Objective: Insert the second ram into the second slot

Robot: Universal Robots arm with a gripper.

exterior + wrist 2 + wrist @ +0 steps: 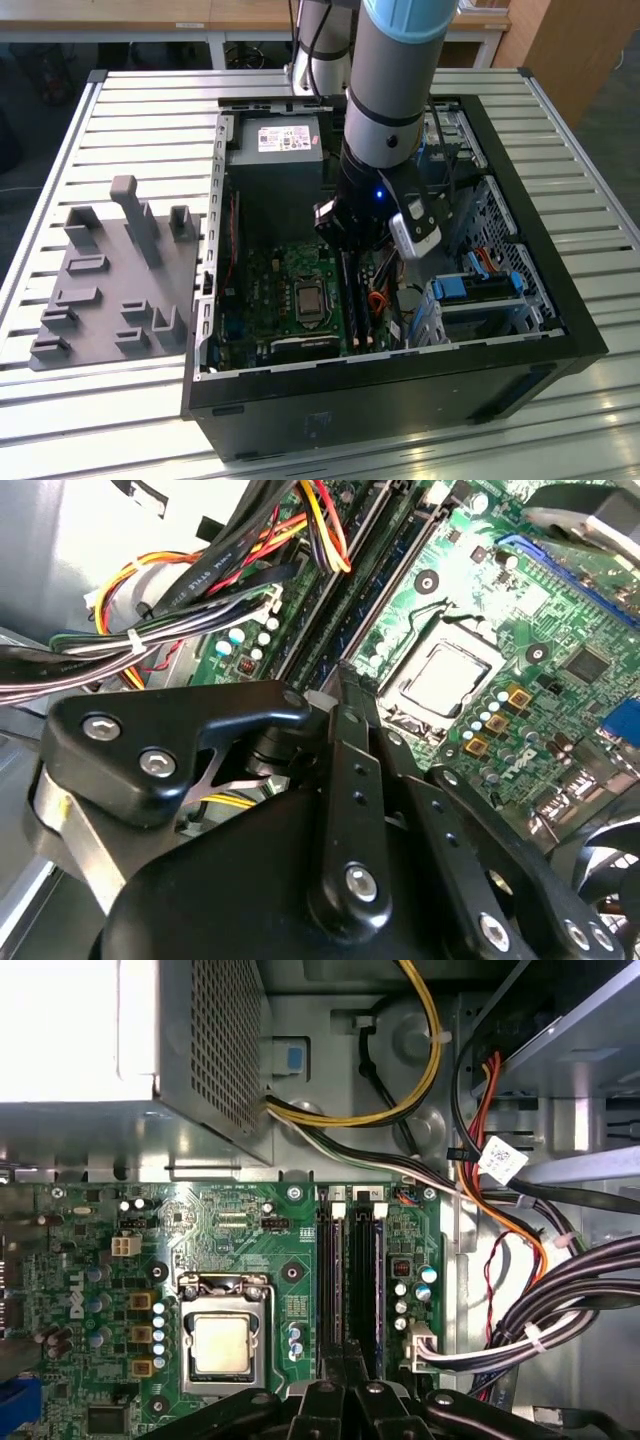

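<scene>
Two long dark memory slots (348,1280) run side by side on the green motherboard (240,1250), beside the processor socket (222,1345). I cannot tell which of them is the second slot. A thin dark strip seems to stand edge-on in each. Whether one is the second ram is unclear. My gripper (345,1358) hangs right over these slots, fingers pressed together and tips (338,680) almost on them. In the exterior view the gripper (350,245) is low inside the open computer case (520,345).
A power supply (275,150) fills the case's far corner. Bundled black, yellow and orange cables (520,1290) crowd one side of the slots. Blue drive-bay tabs (470,288) sit at the exterior view's right. A grey fixture plate (110,280) lies on the slatted table at its left.
</scene>
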